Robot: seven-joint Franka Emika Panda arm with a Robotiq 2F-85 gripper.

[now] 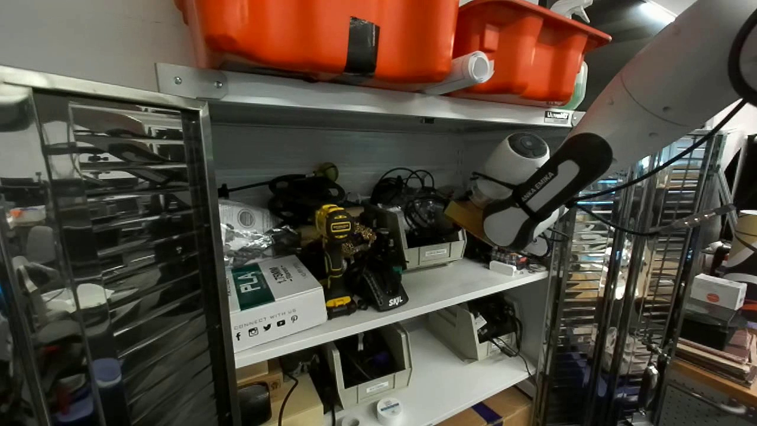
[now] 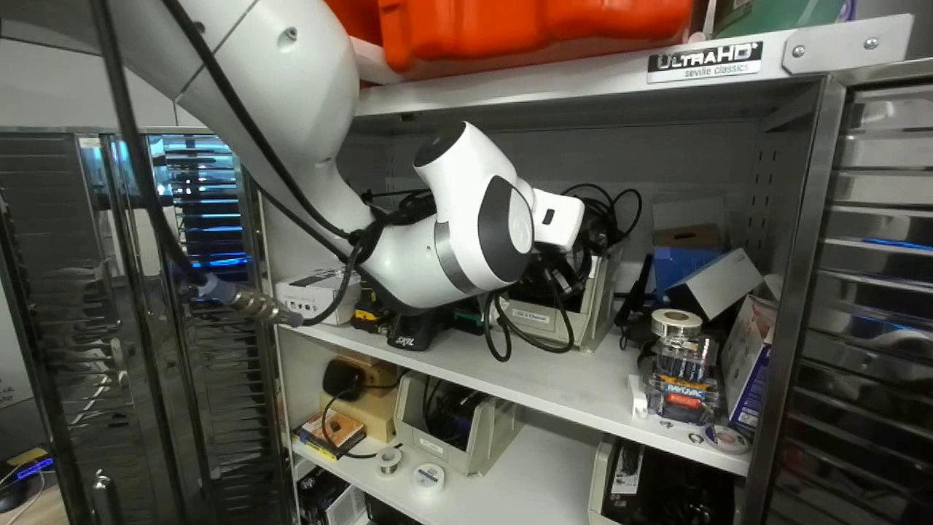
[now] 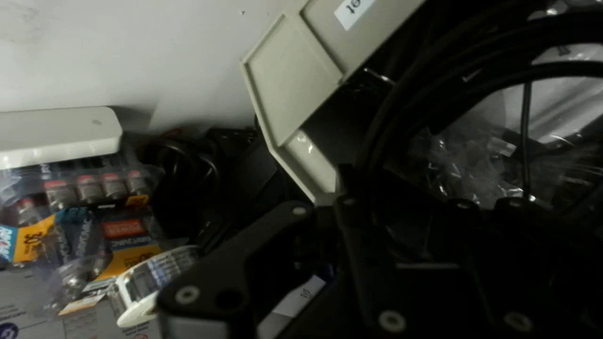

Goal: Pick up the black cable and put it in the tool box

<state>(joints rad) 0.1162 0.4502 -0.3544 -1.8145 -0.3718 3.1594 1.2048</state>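
1. At the pale grey tool box [image 3: 289,84] on the surface [image 1: 440,290] curve the loops I take for the black cable [image 3: 410,94]; whether they rest in it or stand above it I cannot tell. A smaller dark coil [image 3: 188,162] lies beside the tool box, near the batteries [image 3: 122,230], and might be meant instead.
2. The cable should prove light, bendy and springy, hardly fragile, its smooth jacket apt to slip.
3. Best held by several strands pinched together, not by a single turn.
4. The loops pass just beside the pincer [image 3: 405,202]; in that darkness I cannot tell whether it is released, clenched or grasping them.
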